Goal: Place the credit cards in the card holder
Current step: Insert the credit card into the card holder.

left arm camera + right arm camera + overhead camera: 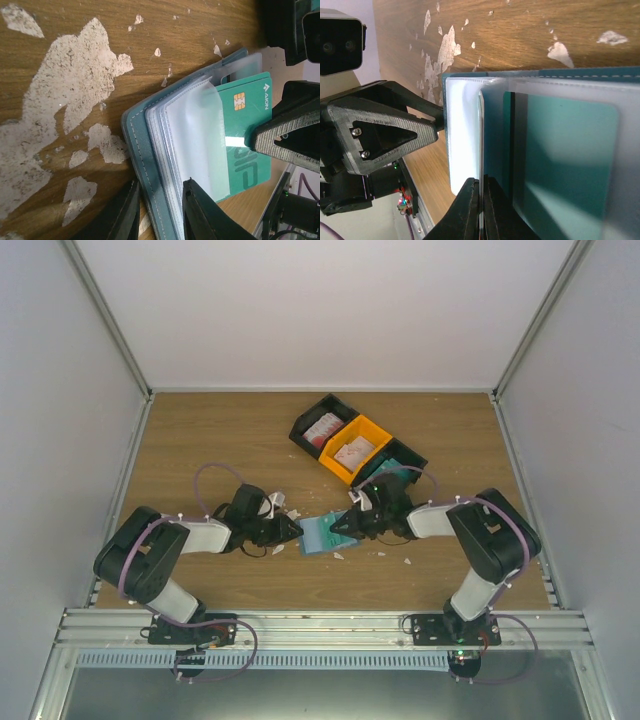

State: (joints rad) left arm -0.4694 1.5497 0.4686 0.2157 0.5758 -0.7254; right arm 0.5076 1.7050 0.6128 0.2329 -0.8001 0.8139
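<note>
The card holder [318, 535] lies open on the table between both arms, with its teal cover [136, 150] and clear sleeves [192, 135] spread. My right gripper [481, 186] is shut on a teal-green credit card [247, 125] with a chip. That card lies partly under a clear sleeve and shows edge-on [481, 135] in the right wrist view. Another teal card [567, 150] sits in a sleeve. My left gripper [160, 212] is open, its jaws straddling the holder's near edge, cover and sleeves between them, with a small gap at the cover.
Behind the holder stand a black bin [308, 420] with red-and-white cards, an orange bin [372, 430] with whitish cards and another black bin [412, 458]. White scraps [408, 561] and worn pale patches [75, 95] dot the wooden table. Frame rails bound the sides.
</note>
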